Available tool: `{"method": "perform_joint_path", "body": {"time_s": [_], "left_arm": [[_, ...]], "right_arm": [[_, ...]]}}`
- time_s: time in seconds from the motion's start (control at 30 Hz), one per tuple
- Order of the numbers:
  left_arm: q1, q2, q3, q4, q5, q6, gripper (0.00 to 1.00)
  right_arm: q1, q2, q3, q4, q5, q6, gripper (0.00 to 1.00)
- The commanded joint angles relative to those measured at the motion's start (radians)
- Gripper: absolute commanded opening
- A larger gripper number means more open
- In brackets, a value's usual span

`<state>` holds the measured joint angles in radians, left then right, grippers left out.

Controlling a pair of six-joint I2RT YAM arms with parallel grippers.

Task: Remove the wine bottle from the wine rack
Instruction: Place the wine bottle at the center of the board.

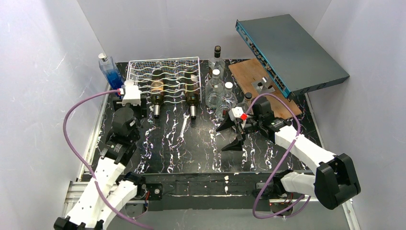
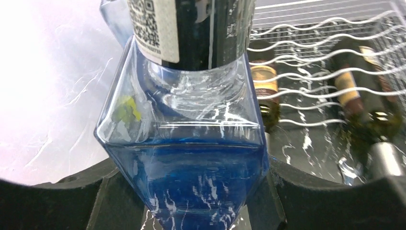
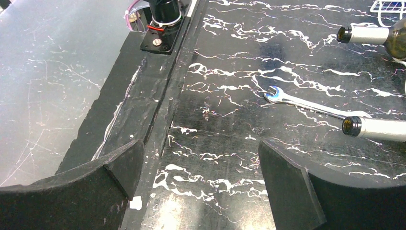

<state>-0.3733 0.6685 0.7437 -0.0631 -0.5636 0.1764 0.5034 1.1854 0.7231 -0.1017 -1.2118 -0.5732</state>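
The silver-white wire wine rack (image 1: 163, 72) stands at the back left. Two dark wine bottles (image 1: 156, 88) (image 1: 192, 91) lie in it, their necks poking out toward me. They also show in the left wrist view (image 2: 265, 81) (image 2: 354, 96) under the wavy wires (image 2: 325, 28). A square blue-tinted bottle (image 1: 109, 71) stands upright just left of the rack. My left gripper (image 1: 118, 88) is shut on its lower body (image 2: 186, 172), one finger pressed against each side. My right gripper (image 1: 231, 134) is open and empty above the table middle (image 3: 201, 182).
A wrench (image 1: 184, 123) lies in front of the rack, also in the right wrist view (image 3: 306, 103). Several clear glass bottles (image 1: 218, 88) stand right of the rack. A wooden board (image 1: 261, 84) and a tilted blue-grey box (image 1: 292, 50) sit at the back right.
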Motion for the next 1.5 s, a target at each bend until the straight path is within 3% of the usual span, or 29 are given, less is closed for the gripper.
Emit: {"method": "perform_joint_path", "body": {"time_s": [0.0, 0.2, 0.53, 0.9, 1.47], "left_arm": [[0.126, 0.040, -0.008, 0.296, 0.012, -0.045, 0.00], [0.289, 0.116, -0.033, 0.413, 0.103, -0.108, 0.00], [0.472, 0.280, -0.029, 0.547, 0.202, -0.147, 0.00], [0.527, 0.402, 0.014, 0.642, 0.302, -0.124, 0.00], [0.599, 0.544, 0.086, 0.746, 0.336, -0.168, 0.00]], "right_arm": [[-0.006, -0.025, -0.004, 0.020, -0.027, -0.011, 0.98], [-0.006, -0.027, -0.011, 0.026, -0.035, -0.012, 0.98], [-0.006, -0.027, -0.010, 0.024, -0.048, -0.013, 0.98], [-0.006, -0.023, 0.007, -0.028, -0.057, -0.058, 0.99], [-0.006, -0.025, 0.016, -0.063, -0.056, -0.091, 0.99]]}}
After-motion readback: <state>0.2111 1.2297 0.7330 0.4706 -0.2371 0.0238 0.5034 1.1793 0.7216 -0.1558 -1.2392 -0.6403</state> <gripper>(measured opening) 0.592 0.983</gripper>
